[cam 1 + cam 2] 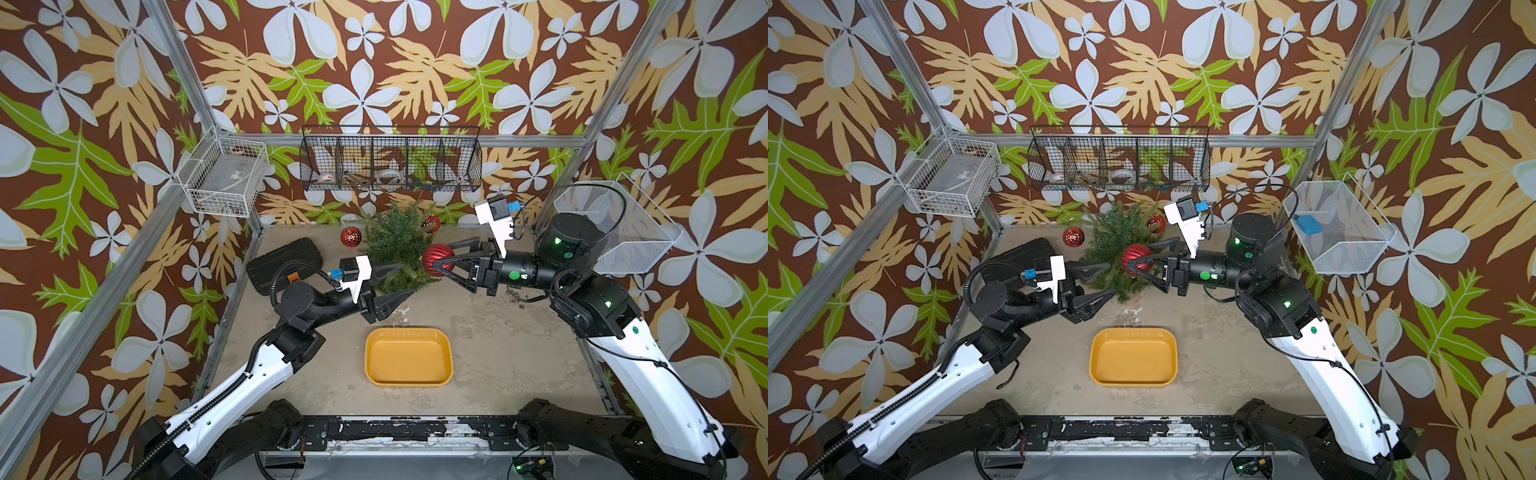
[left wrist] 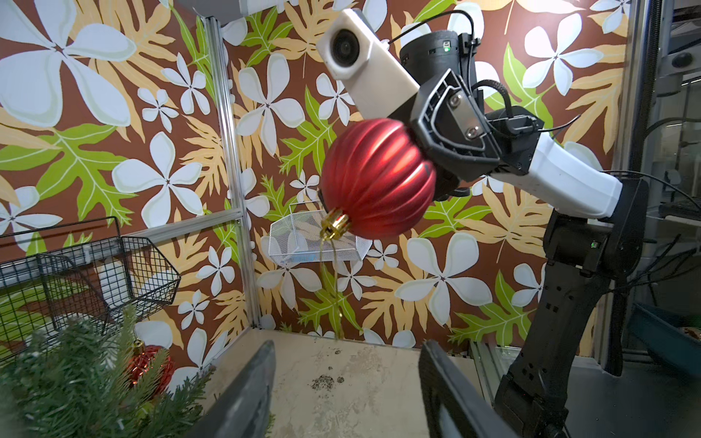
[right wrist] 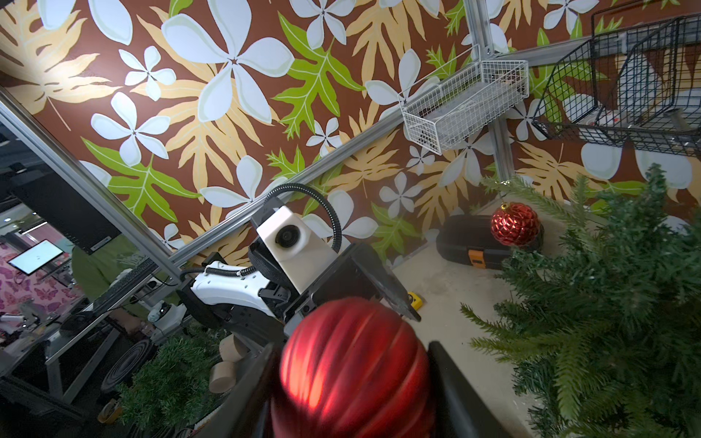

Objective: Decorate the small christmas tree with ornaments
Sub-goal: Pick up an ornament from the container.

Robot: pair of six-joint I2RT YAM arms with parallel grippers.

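Top views: three ornaments [image 1: 351, 237] [image 1: 431, 223] [image 1: 435, 259], one christmas tree [image 1: 395, 239]

Table [image 1: 503, 357] — tray [image 1: 409, 358], case [image 1: 282, 254], tree [image 1: 392, 237]

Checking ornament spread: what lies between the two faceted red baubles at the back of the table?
The small christmas tree. In both top views its branches fill the stretch between the left-side faceted bauble and the right-side faceted bauble.

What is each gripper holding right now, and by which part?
The right gripper clamps the ribbed red bauble across its round body, leaving its gold cap free. The left gripper is open and holds nothing.
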